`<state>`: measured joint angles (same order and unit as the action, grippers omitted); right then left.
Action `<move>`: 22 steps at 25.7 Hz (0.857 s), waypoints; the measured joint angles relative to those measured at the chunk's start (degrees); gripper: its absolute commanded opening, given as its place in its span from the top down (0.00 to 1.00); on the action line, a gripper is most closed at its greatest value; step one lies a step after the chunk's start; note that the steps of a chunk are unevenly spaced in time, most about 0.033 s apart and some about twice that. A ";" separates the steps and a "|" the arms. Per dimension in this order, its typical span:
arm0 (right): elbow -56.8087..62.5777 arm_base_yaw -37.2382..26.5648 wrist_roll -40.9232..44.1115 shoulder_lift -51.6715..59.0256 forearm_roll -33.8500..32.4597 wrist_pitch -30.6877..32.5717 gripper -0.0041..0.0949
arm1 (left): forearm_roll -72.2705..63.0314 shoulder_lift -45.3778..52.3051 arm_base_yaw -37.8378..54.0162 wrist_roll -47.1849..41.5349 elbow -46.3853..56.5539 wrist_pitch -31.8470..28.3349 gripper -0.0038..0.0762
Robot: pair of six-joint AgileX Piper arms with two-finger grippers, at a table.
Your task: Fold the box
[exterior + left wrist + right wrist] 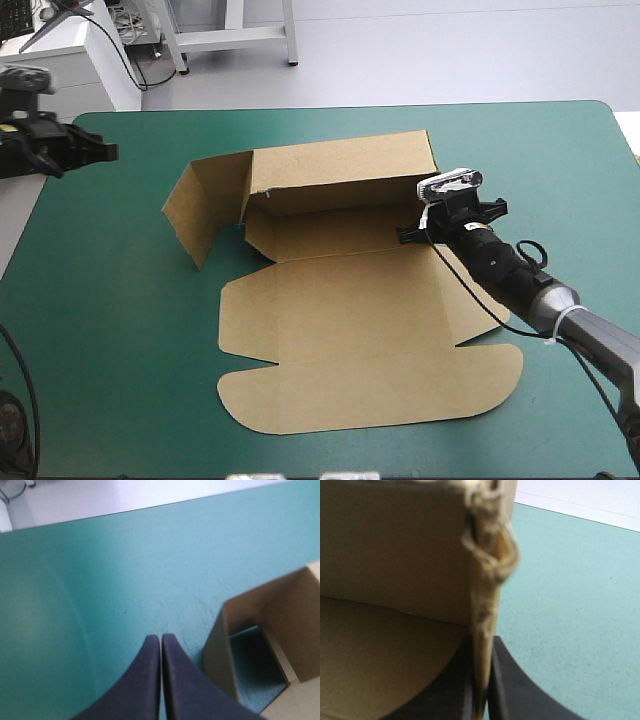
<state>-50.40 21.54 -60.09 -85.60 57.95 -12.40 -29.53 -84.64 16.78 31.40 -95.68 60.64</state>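
The brown box [360, 330] lies in the middle of the table as a cut sheet. Its back wall and its left flap [205, 210] stand raised, while the lid panel lies flat toward the front. My right gripper [412, 232] is at the back right corner, shut on the upright right side flap. In the right wrist view that flap [487, 580] runs edge-on between the black fingers [481, 645]. My left gripper [108, 152] hovers shut near the table's left edge, apart from the box. In the left wrist view its fingers [161, 639] meet over bare cover, and the raised left flap [220, 650] stands just beside them.
The teal-green cover [110, 320] surrounds the sheet on all sides. The table's far edge [330, 106] runs just behind the raised back wall. A white cabinet [70, 60] stands beyond the far left corner.
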 measured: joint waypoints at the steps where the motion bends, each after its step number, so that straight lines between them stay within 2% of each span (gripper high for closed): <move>1: 0.00 0.00 0.00 0.00 0.00 0.20 0.98 | -2.37 -0.38 3.27 -0.24 1.17 -0.07 0.96; 4: 0.00 0.00 0.00 0.00 0.00 0.66 0.98 | -6.53 -0.83 10.13 -0.75 6.15 -1.05 0.96; 7: 0.00 0.00 0.00 0.00 0.00 0.96 0.98 | -10.24 -0.90 14.19 -1.73 12.78 -4.44 0.96; 14: -0.06 0.00 0.00 0.00 -0.05 1.95 0.98 | -14.76 -1.08 15.65 -2.47 27.43 -13.13 0.96; 18: -0.29 -0.18 0.00 0.00 -0.05 3.21 0.98 | -16.02 -1.08 15.65 -2.82 29.26 -15.23 0.96; 20: -1.11 -1.26 0.00 0.28 -0.05 6.39 0.96 | -16.87 -1.08 15.65 -2.87 29.26 -15.72 0.96; 22: -3.88 -4.53 0.22 1.40 0.13 14.65 0.95 | -17.05 -1.08 15.65 -2.87 29.26 -16.09 0.96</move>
<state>-54.28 17.01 -59.87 -84.20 58.08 2.25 -46.58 -85.72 32.42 28.54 -66.42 44.55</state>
